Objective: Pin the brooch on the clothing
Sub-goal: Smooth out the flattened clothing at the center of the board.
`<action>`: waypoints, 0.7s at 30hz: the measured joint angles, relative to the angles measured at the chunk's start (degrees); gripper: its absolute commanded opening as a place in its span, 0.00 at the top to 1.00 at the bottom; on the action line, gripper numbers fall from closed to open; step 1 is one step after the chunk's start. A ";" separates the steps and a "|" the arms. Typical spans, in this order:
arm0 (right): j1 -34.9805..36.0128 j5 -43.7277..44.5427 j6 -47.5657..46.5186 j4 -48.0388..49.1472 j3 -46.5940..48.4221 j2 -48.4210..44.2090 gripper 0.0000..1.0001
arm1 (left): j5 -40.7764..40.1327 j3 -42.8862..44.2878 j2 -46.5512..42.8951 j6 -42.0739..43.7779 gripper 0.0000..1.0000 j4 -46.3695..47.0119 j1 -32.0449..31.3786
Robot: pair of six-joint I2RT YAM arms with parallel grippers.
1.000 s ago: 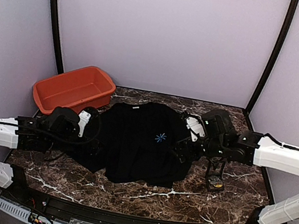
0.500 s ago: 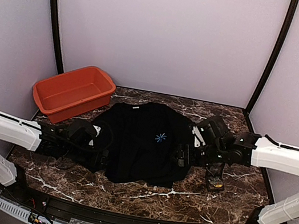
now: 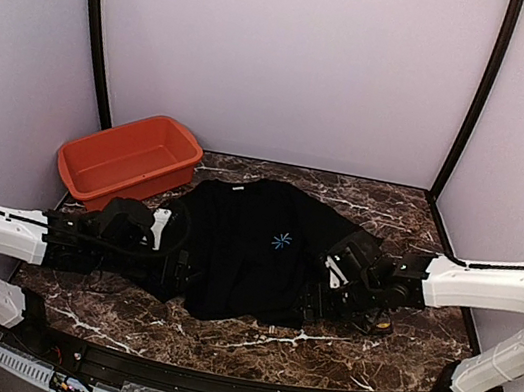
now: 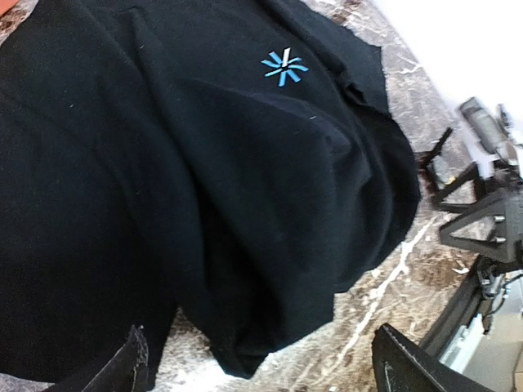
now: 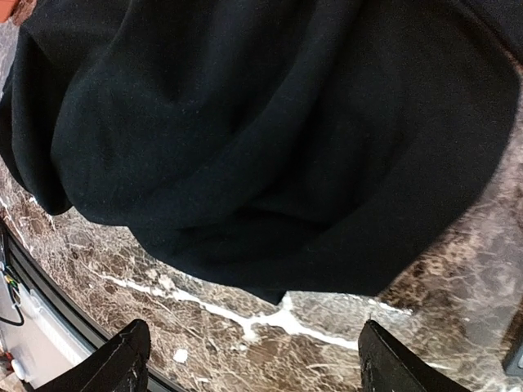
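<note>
- Holding the left claw [image 4: 265, 377] wide open, its two black fingers [image 4: 131, 363] set well apart, nothing clamped between them.
- Hovering low over the left-hand lower part of the black short-sleeved fabric T-shirt [image 4: 204, 163], one finger above the cloth and the other above bare stone; cannot tell whether touching.
- Holding the right claw [image 5: 253, 369] wide open as well, gripping nothing, both fingertips [image 5: 122, 359] above bare stone just beside the T-shirt's rounded right-hand fold.
- Reaching in low from the left and right edges of the dark brown, white-veined marble bench [image 3: 247, 341], one arm on each side of the T-shirt.
- Lying crumpled across the middle of the bench, collar toward the far edge, with the small light-blue starburst print [image 3: 281, 241] facing up on the chest.
- Showing the small round yellow-gold brooch [image 3: 378, 326] only as a tiny spot on the bench, just right of the right claw, toward the right edge and off the T-shirt; too small for detail.
- Sitting at the far left corner, near the T-shirt's sleeve: an orange rectangular plastic tub [image 3: 132, 158].
</note>
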 measured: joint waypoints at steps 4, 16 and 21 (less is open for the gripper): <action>0.09 -0.46 0.83 2.56 -0.09 2.40 0.14 | 1.99 0.02 -0.50 -0.39 0.05 -0.15 -0.24; 0.09 0.94 1.31 6.51 1.01 6.93 0.18 | 8.02 -2.89 2.08 -3.48 0.15 -0.87 -0.46; 0.09 1.68 1.18 7.50 2.93 8.68 0.19 | 9.79 -4.13 5.20 -4.52 0.27 0.92 -0.46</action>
